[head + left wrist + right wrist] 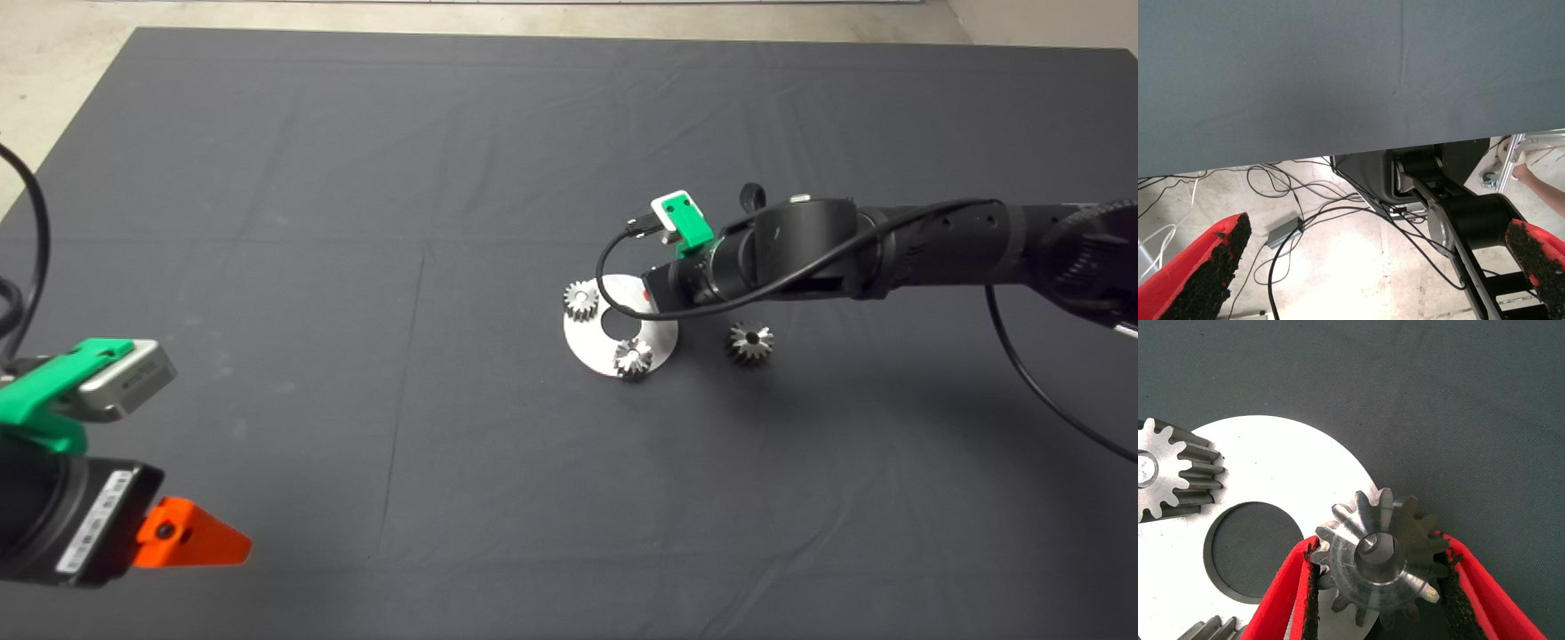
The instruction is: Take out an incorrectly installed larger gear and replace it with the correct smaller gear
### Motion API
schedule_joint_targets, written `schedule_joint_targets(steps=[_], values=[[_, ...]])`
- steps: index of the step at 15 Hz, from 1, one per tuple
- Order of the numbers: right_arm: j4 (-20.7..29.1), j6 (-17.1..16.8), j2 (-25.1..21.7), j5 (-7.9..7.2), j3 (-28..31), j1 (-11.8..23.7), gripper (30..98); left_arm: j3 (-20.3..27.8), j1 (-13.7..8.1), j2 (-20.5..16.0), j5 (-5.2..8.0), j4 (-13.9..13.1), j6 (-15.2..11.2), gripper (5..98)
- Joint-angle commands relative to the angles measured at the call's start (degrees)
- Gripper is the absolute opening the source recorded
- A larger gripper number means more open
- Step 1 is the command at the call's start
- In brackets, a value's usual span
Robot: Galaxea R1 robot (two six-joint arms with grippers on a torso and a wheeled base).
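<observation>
The right gripper sits over the round silver plate on the table, and its red fingers pinch a dark gear at the plate's edge. Another dark gear lies just beside the plate. The left gripper waits at the table's near left edge, fingers spread wide.

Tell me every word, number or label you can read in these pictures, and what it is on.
No text can be read anywhere.
White sticker on the left arm's black wrist: rows of print, too small to read.
Grey camera box above the left gripper: dark marking, blurred.
Gear in the right gripper, plate, mat: no writing shows.
</observation>
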Motion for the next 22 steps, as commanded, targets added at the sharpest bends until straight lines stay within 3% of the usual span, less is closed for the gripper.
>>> schedule_joint_targets(steps=[1, 22], values=[[-0.4, 0.4, 0.1, 0.16, -0.4, 0.7, 39.0, 0.8, -0.6, 0.0, -0.02, -1.0, 0.1, 98.2], [-0.2, 3.2, 0.2, 0.11, 0.5, 1.0, 38.8, 0.9, -0.5, -0.1, -0.02, -1.0, 0.1, 98.2]])
